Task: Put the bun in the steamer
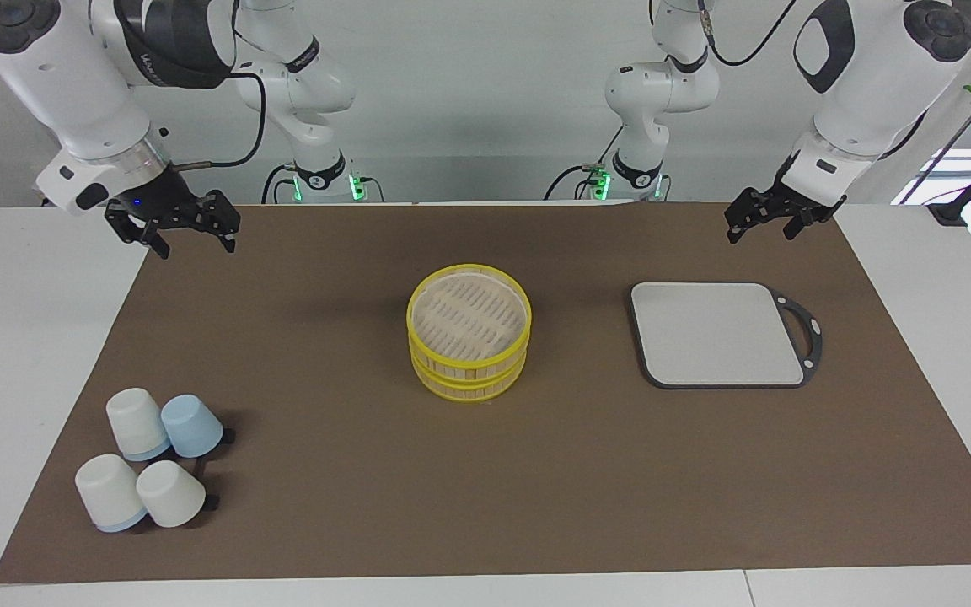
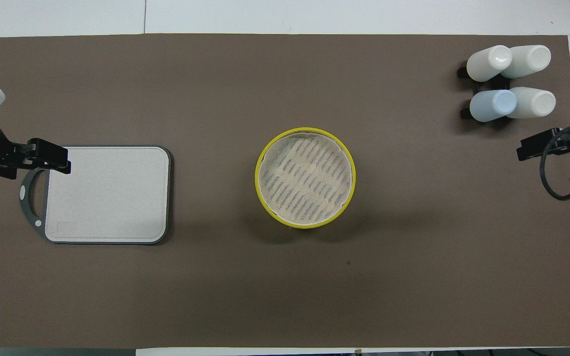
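We note the round pale bamboo steamer (image 1: 469, 341) with bright yellow rims, two stacked tiers, standing mid-mat on the brown table mat (image 1: 485, 472). Its slatted floor shows bare in the overhead view; we find no bun in either view.

Our left gripper (image 1: 758, 221) hangs in the air over the mat, about midway between front and back, at the left arm's end of the table. Its fingers stand apart, released, holding nothing. The grey rectangular board (image 1: 715, 333) with a dark rim and loop handle lies below it and toward the middle of the table, apart from it. The steamer sits well apart from this gripper, toward the middle of the table.

Our right gripper (image 1: 190, 240) hangs over the mat, about midway between front and back, at the right arm's end. Its jaws are spread, released, empty. Four upturned cups (image 1: 148, 462), three white and one pale blue, cluster together well apart from this gripper, at the mat's corner farthest from the robots. The steamer lies well apart from this gripper too, between the two grippers' ends of the table.
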Tool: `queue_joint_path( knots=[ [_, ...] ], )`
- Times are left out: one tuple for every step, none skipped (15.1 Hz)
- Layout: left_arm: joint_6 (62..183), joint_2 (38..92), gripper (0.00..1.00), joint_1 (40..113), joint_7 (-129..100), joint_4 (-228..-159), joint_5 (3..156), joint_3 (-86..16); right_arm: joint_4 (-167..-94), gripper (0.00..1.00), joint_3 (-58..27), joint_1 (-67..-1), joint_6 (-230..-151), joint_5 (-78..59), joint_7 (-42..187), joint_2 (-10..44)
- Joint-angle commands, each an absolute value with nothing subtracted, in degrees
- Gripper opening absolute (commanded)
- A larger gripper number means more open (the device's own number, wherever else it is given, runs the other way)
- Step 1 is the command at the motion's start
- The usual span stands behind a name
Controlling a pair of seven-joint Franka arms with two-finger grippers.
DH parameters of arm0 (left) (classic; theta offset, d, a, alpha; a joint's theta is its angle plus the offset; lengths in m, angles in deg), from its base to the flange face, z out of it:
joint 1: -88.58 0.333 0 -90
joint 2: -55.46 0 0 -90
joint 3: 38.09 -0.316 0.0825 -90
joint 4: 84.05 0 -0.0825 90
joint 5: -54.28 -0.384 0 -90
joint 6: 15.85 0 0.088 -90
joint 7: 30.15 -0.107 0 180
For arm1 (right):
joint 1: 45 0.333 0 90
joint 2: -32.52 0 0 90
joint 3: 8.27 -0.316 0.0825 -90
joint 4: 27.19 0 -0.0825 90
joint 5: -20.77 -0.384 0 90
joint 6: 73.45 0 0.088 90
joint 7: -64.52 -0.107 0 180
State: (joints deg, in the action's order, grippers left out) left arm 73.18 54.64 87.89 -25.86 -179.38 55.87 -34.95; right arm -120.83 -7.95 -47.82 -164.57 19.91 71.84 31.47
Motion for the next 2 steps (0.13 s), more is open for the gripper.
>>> queue_joint_path(
  knots=[
    [72.3, 53.9, 1.00, 87.7, -26.2, -179.6, 54.9, -35.2, -121.7, 1.00, -8.1, -48.0, -163.9, 20.3, 73.0, 32.6],
    [72.3, 53.9, 1.00, 87.7, -26.2, -179.6, 54.9, -35.2, -121.7, 1.00, -8.1, -48.0, -163.9, 20.3, 73.0, 32.6]
  ],
)
